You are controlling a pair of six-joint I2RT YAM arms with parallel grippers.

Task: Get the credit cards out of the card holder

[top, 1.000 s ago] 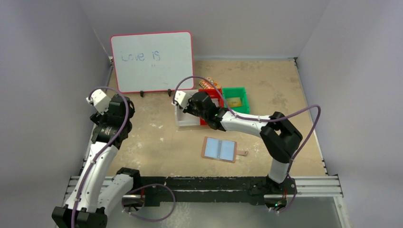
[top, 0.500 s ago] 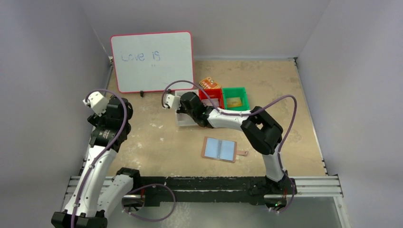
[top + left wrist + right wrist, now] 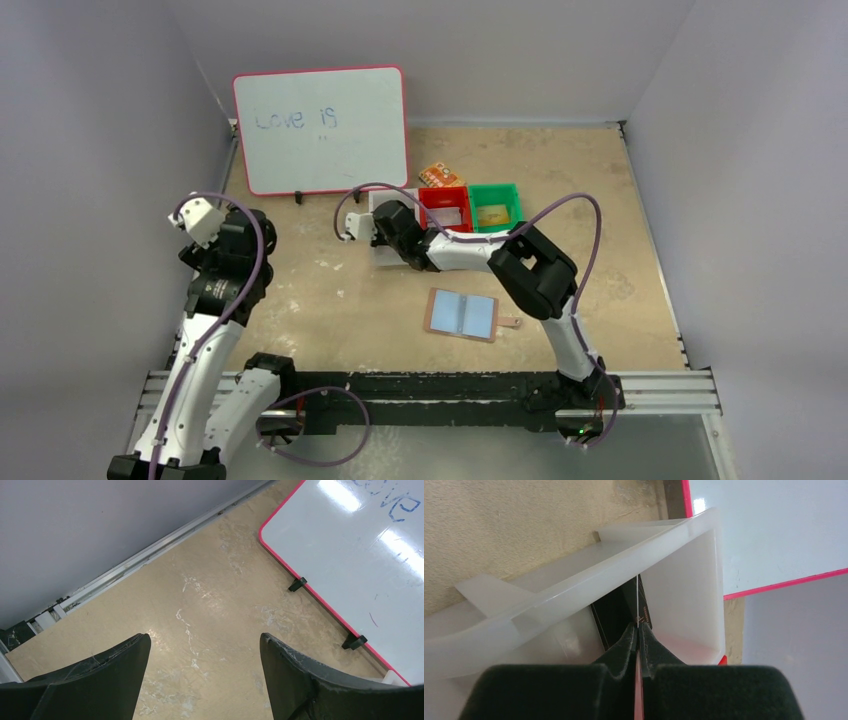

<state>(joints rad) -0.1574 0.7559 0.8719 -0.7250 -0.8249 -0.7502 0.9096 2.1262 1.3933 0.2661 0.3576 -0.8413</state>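
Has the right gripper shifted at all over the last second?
Yes. The right gripper, pinching a card, has slid left over the white bin, away from the red bin.

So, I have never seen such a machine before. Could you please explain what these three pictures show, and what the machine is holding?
These are two robot arms bolted at the near edge of a table. Each one ends in a two-finger gripper.

The top picture is taken from above and behind the arms. The other two come from small cameras on the wrists, so each shows its own fingers.

On the table stand a whiteboard and white, red and green bins. An orange packet lies behind them. The card holder lies open, its pale blue inside up.

The right gripper is shut on a thin card, seen edge-on over the white bin. A dark card already lies in that bin. The left gripper is open and holds nothing.
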